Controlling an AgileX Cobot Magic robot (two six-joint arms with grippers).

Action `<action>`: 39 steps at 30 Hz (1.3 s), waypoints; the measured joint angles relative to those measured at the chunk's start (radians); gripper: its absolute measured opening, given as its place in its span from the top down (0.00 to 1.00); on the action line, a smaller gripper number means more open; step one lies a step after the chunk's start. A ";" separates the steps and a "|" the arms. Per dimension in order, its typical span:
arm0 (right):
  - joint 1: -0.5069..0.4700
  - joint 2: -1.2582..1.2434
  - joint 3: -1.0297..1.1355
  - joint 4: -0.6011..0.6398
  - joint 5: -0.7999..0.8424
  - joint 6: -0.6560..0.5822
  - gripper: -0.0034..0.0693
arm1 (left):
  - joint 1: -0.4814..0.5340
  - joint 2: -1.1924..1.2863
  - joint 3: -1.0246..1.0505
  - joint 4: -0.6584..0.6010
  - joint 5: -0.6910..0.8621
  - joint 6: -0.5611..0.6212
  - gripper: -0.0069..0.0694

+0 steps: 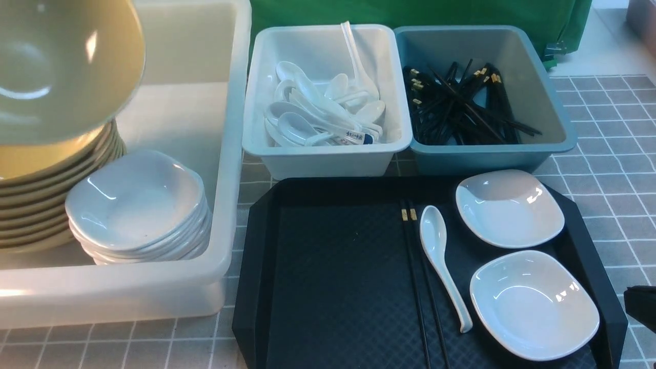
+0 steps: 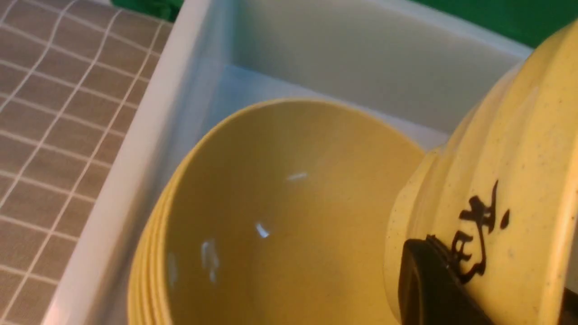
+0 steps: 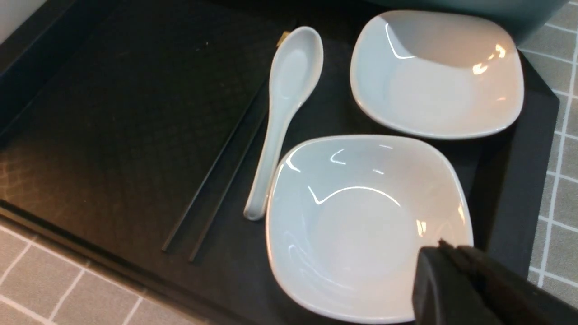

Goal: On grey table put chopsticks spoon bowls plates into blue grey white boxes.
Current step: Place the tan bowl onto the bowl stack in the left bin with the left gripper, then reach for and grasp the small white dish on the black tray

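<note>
My left gripper (image 2: 496, 289) is shut on the wall of a yellow bowl (image 2: 505, 189), one dark finger (image 2: 433, 280) on its outside. The bowl (image 1: 56, 66) hangs tilted over a stack of yellow bowls (image 1: 46, 195) in the big white box (image 1: 233, 154). On the black tray (image 1: 328, 287) lie a pair of black chopsticks (image 1: 417, 287), a white spoon (image 1: 441, 261) and two square white plates, far (image 1: 510, 207) and near (image 1: 533, 302). My right gripper (image 3: 445, 253) is shut and empty, in the air to the right of the near plate.
A stack of white plates (image 1: 138, 205) sits beside the yellow stack in the white box. A light grey box (image 1: 328, 154) holds several white spoons. A blue box (image 1: 543, 148) holds several black chopsticks. Green cloth hangs behind the boxes.
</note>
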 joint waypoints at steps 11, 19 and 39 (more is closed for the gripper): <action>0.000 0.000 0.013 0.008 -0.003 0.000 0.89 | 0.003 0.028 0.063 0.137 -0.152 -0.045 0.71; 0.000 0.000 0.013 0.012 -0.003 0.000 0.89 | 0.003 -0.020 0.063 0.136 -0.123 -0.045 0.40; 0.000 0.336 -0.076 -0.002 0.015 0.037 0.60 | -0.616 -0.489 0.131 0.083 0.034 0.111 0.90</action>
